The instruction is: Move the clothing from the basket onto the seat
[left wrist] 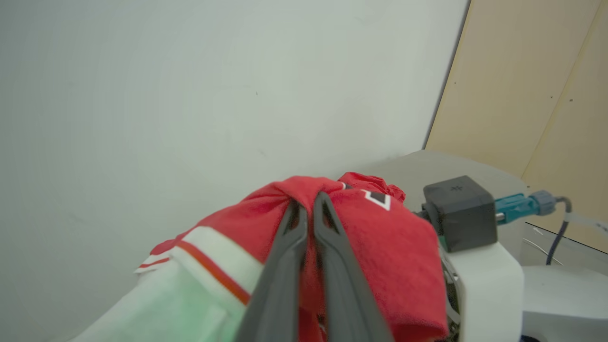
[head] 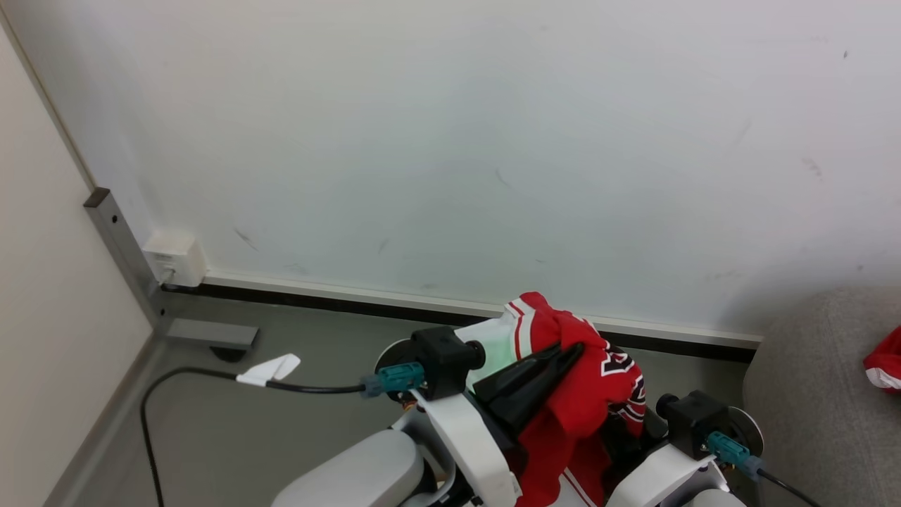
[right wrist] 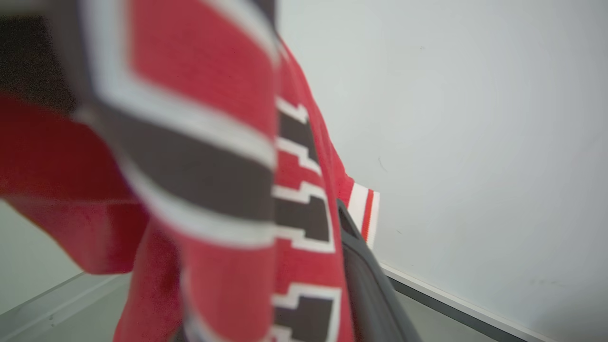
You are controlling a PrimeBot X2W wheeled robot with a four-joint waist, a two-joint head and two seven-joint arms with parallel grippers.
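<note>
At the far left of the head view, a beige wall panel meets a grey metal post. A small white plastic socket box sits near the post's foot, against the pale wall. A black cable with a white paper tag loops over the grey floor. It plugs through a teal connector into the black camera block on the left wrist.

The left tool is pinched closed on the soft red jersey with white trim and dark white-outlined lettering. In the left wrist view its two long dark fingers lie almost together, with their tips buried in a bunched fold of the cloth. The red jersey hangs draped over that tool, held above the floor in front of the dark skirting strip.

In the right wrist view the cloth hangs close across the lens and is blurred. It covers all of the right tool except one dark finger, so I cannot tell whether that tool is open or closed.

Further right, the large grey woven-fabric sofa stands apart from the held jersey, with the right wrist's black camera block between them. A second red garment with a white hem lies on the sofa at the picture's right edge.
</note>
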